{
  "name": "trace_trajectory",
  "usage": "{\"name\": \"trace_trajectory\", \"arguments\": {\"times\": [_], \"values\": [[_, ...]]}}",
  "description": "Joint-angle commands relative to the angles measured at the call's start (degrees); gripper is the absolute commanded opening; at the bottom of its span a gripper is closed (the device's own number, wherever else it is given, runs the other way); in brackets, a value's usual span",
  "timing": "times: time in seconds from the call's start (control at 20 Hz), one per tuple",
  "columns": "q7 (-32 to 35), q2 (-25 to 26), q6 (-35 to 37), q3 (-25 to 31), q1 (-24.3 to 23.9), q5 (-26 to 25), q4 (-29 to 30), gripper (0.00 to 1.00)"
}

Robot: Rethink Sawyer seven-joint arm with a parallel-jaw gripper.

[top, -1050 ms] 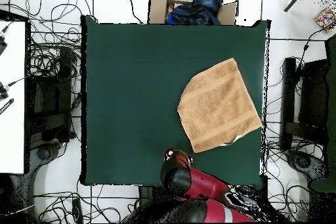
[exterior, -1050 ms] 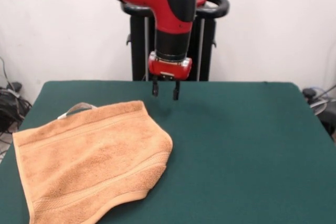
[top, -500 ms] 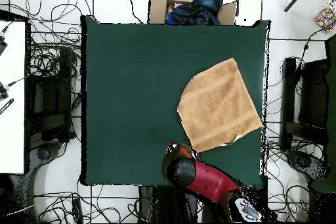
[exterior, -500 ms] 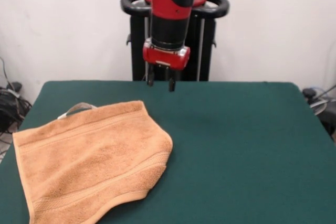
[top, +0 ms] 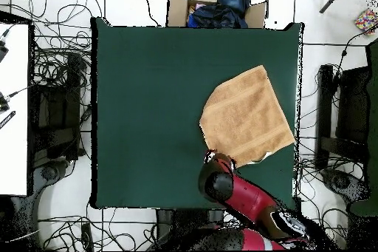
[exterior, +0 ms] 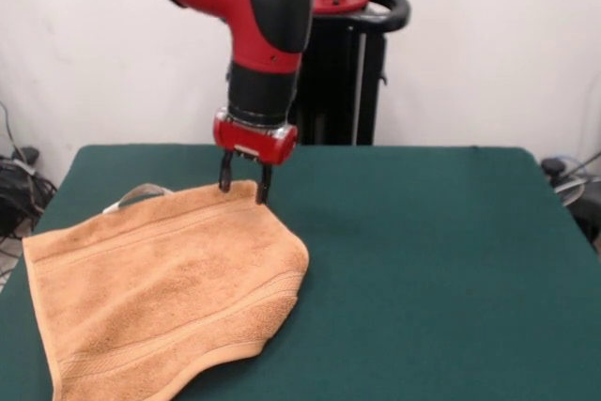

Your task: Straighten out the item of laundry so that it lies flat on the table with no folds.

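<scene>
towel [exterior: 164, 293] lies on the table [exterior: 432, 260], toward the left and near edge in the front view, toward the right edge in the overhead view [top: 246, 118]; it is not flat: one corner is rounded off where the cloth appears folded under, so the outline is a blunt lopsided shape rather than a rectangle; stripe bands run across it and a small pale loop or tag [exterior: 136, 196] pokes out at the far edge; gripper [exterior: 243, 185] has changed position within the last second: it hung well clear of the cloth over bare green felt, then swung sideways, and now sits low at the towel's far edge, tips at or just above the terry; contact cannot be confirmed from either view; the fingers [exterior: 262, 184] stand apart with a visible gap and nothing between them; overhead, the arm [top: 244, 197] covers the towel's edge nearest the base, so the exact point beneath the tips is hidden; the towel itself shows no shift in outline across the interval; judgement: the approach is made and the grasp is not yet taken, so flattening has not begun; the next move likely calls for a short descent and a pinch on the top layer only, then a pull away from the folded corner; risk: catching both layers, or dragging the whole towel across the felt without opening the fold.
</scene>
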Motion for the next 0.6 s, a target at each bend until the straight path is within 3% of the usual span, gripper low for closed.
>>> {"name": "trace_trajectory", "arguments": {"times": [0.05,0.25,0.6], "values": [[8.9,7.2,-3.6,1.8,-1.1,-1.7,-6.9,1.00],[8.1,12.3,-5.3,4.5,-4.4,-4.2,-8.9,1.00],[7.7,15.1,-6.0,3.4,-4.2,-6.4,-10.6,1.00]]}}
